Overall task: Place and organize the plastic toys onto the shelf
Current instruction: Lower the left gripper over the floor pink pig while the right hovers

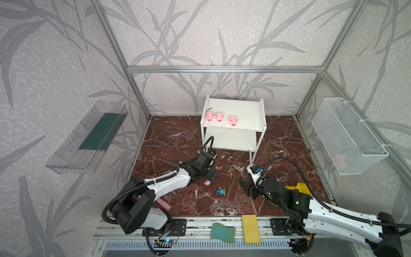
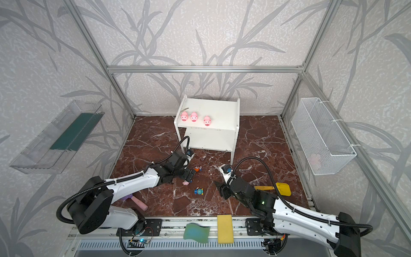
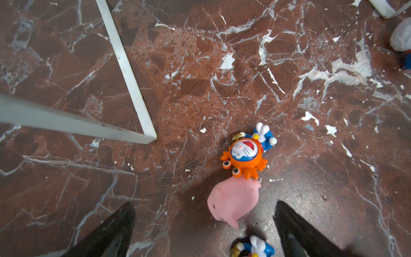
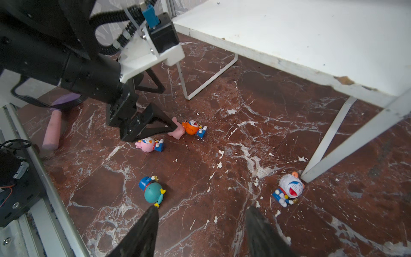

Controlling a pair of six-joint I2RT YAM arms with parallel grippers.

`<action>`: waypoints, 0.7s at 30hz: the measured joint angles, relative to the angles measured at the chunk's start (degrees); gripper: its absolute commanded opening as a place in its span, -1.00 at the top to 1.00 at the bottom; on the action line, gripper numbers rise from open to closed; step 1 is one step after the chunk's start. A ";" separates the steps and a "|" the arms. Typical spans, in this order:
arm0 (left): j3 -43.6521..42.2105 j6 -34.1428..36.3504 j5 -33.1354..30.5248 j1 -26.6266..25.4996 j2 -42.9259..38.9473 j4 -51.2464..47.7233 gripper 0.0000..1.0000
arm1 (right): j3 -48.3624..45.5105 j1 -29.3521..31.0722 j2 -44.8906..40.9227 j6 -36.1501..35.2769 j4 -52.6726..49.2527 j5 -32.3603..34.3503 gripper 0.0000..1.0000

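Note:
The white shelf (image 1: pixel 244 111) stands at the back with three pink pigs (image 1: pixel 219 116) on its top board. A fourth pig (image 3: pixel 233 200) lies on the floor, touching an orange figurine (image 3: pixel 244 155). My left gripper (image 3: pixel 204 203) hangs open just over that pig, which lies between its fingers, nearer one of them. A pink figurine (image 4: pixel 149 144) lies close by. My right gripper (image 4: pixel 202 208) is open and holds nothing. A teal figurine (image 4: pixel 153 191) lies by one fingertip, and a white-blue figurine (image 4: pixel 289 188) lies against a shelf leg.
A yellow shovel (image 1: pixel 300 188) lies beside the right arm. A yellow sponge (image 1: pixel 250 229) and a green sponge (image 1: pixel 222 232) rest on the front rail. A pink-handled tool (image 1: pixel 163 204) lies under the left arm. A wire basket (image 1: pixel 349 135) and a clear tray (image 1: pixel 89 135) hang on the side walls.

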 measured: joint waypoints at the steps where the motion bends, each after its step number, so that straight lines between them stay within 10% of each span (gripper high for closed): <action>1: -0.44 -0.55 0.04 -0.15 0.17 0.48 -0.99 | -0.02 0.00 -0.33 0.00 -0.15 0.09 -0.27; 21: -4.63 -6.08 -0.48 -3.28 2.56 6.32 -0.82 | -0.35 0.00 -0.37 -0.17 -0.68 0.44 -0.28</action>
